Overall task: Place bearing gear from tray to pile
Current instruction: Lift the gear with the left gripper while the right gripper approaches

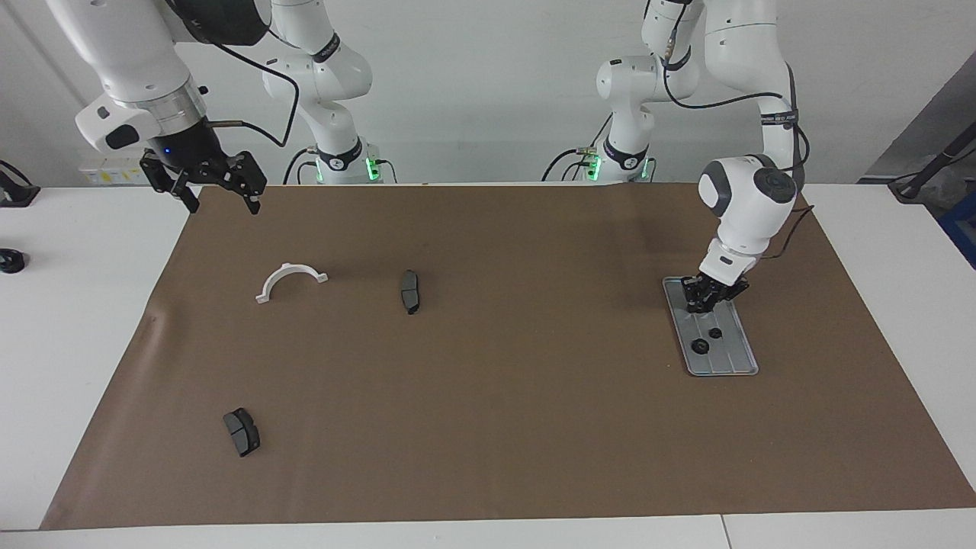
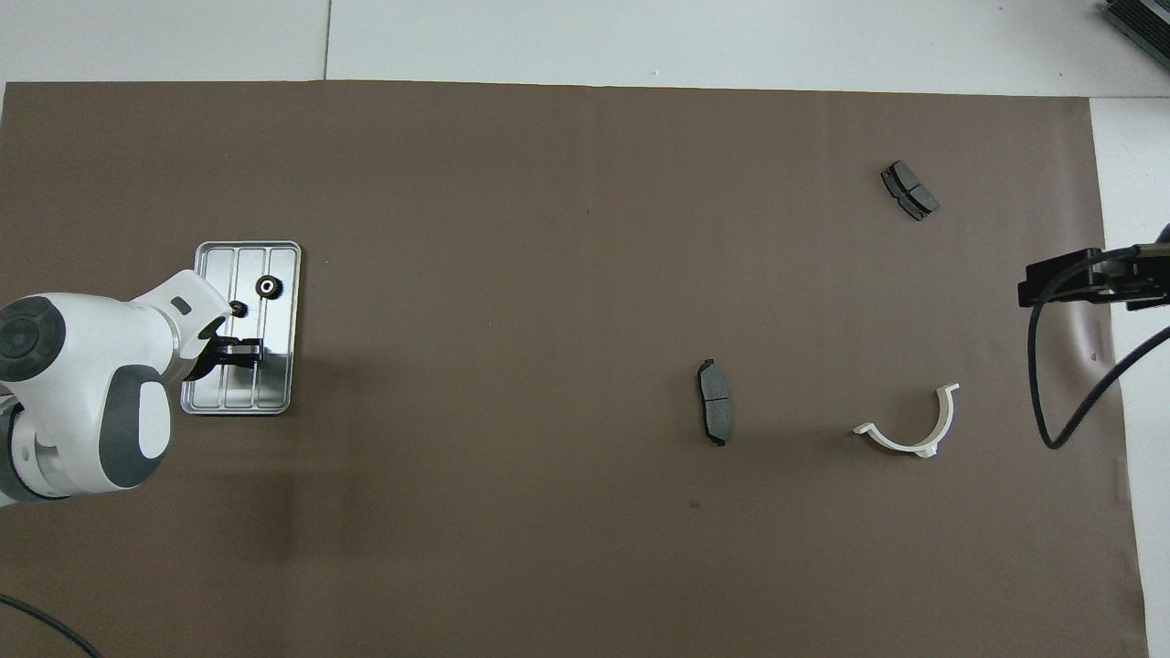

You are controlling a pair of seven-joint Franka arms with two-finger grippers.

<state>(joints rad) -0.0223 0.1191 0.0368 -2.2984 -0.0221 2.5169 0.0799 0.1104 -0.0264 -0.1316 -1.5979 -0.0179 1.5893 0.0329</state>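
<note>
The silver tray [image 1: 733,360] lies on the brown mat toward the left arm's end of the table, also in the overhead view [image 2: 274,395]. Two small dark bearing gears [image 1: 715,333] [image 1: 700,346] lie on it, seen from above as well [image 2: 268,288] [image 2: 238,309]. My left gripper [image 1: 703,303] [image 2: 239,349] is low over the tray's end nearer the robots, beside the gears. The pile is scattered toward the right arm's end: a white half-ring bracket [image 1: 290,280] [image 2: 914,429] and two dark brake pads [image 1: 410,291] [image 1: 242,431]. My right gripper [image 1: 221,200] waits raised and open over the mat's side edge.
The brown mat [image 1: 488,442] covers most of the white table. A small black object [image 1: 11,261] sits on the bare table off the mat at the right arm's end. A black cable [image 2: 1051,402] hangs from the right arm.
</note>
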